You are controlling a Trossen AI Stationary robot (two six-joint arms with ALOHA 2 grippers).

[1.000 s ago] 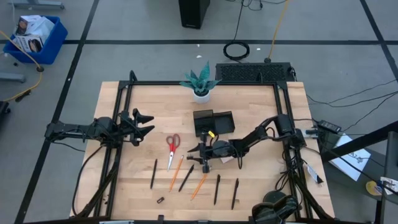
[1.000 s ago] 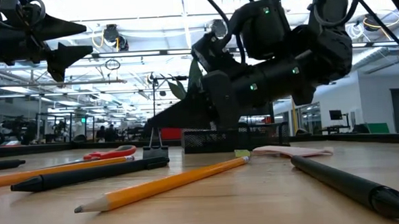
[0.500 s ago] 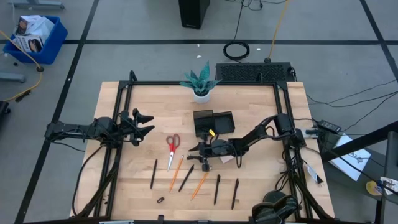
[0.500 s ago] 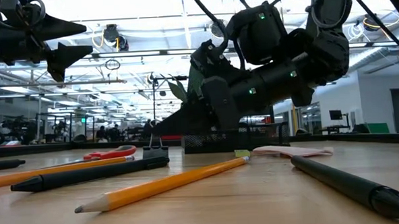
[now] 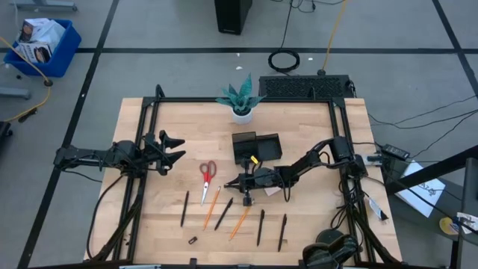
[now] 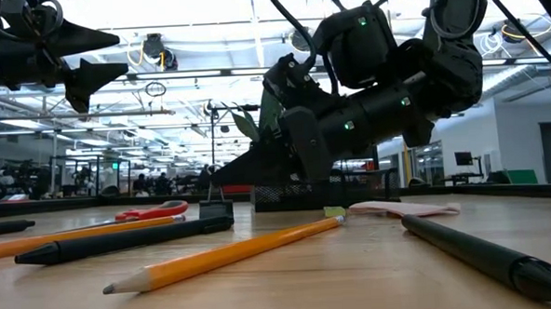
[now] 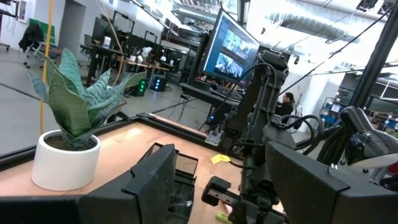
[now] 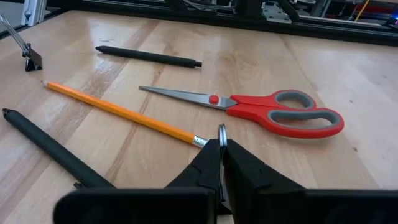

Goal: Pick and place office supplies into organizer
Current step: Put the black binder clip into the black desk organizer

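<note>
Near the desk's middle, the right gripper (image 8: pixel 221 163) is clenched on a small binder clip (image 8: pixel 221 134) by its thin wire loop, which looks light, stiff and slippery.

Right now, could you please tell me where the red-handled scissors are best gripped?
Grip the red-handled scissors at the shut blades just beside the pivot, coming straight down from above: they lie flat and narrow there, while the handle loops are wide.
</note>
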